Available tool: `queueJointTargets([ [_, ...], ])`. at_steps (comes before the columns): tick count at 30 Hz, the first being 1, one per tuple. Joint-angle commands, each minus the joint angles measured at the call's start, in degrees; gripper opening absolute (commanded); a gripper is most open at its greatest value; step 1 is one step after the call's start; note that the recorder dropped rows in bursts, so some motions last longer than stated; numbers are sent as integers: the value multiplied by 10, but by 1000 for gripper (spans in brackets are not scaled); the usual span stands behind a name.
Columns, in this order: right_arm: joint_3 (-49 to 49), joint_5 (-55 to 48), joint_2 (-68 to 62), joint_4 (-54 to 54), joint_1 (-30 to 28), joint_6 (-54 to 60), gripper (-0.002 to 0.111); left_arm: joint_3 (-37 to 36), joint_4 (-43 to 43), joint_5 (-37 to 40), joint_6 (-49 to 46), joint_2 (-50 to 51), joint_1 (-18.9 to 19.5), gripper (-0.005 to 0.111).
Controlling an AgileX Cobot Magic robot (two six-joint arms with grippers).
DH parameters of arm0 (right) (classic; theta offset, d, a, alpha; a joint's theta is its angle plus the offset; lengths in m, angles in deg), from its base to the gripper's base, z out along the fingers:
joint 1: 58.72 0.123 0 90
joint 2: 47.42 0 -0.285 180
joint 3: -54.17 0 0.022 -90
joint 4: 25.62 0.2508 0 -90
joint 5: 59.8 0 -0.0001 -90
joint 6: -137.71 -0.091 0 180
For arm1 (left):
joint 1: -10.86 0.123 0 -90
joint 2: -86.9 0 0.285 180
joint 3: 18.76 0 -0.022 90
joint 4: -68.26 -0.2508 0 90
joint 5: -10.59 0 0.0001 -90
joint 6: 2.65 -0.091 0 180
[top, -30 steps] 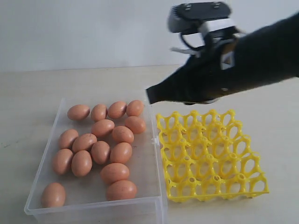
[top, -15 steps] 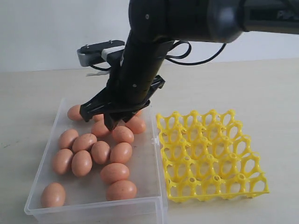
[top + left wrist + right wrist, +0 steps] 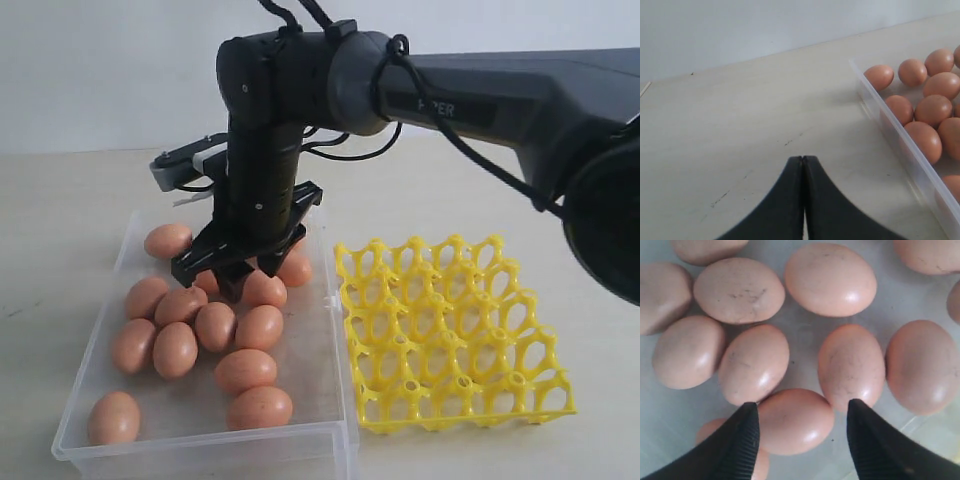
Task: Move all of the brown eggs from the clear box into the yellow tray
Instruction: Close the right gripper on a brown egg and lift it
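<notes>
Several brown eggs (image 3: 245, 370) lie loose in the clear box (image 3: 190, 440) at the left. The yellow tray (image 3: 450, 330) stands to its right with all cups bare. My right gripper (image 3: 228, 272) hangs low over the back of the egg pile, reached across from the right. It is open, its two dark fingers either side of one brown egg (image 3: 796, 421), which lies between them with a gap on one side. My left gripper (image 3: 803, 159) is shut and holds nothing, over bare table beside the box wall (image 3: 900, 145).
The right arm (image 3: 480, 95) stretches across above the tray's back edge. A beige tabletop (image 3: 740, 120) surrounds the box and tray, with a pale wall behind.
The right arm has swung from above the tray's back over to the box and dropped down, so its open fingers now sit among the back eggs.
</notes>
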Motion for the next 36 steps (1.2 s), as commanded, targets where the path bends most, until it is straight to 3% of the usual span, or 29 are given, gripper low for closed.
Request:
queueJointTargets([
  [1,-26,-9,-22,-43,1,9,52,2,4,-5,4,-3,1,0],
  [23,-66,-2,-97,-61,0,24,51,2,4,-5,3,-3,1,0],
  [24,-66,6,-99,-61,0,24,41,2,4,-5,3,-3,1,0],
  [26,-66,15,-98,-61,0,23,10,2,4,-5,3,-3,1,0],
  [27,-66,21,-93,-61,0,23,0,2,4,-5,3,-3,1,0],
  [28,-64,29,-84,-61,-3,23,0,2,4,-5,3,-3,1,0],
  [30,-38,65,-50,-61,-4,23,0,2,4,-5,3,-3,1,0],
  [36,225,444,162,-85,-11,-24,0,2,4,-5,3,-3,1,0],
])
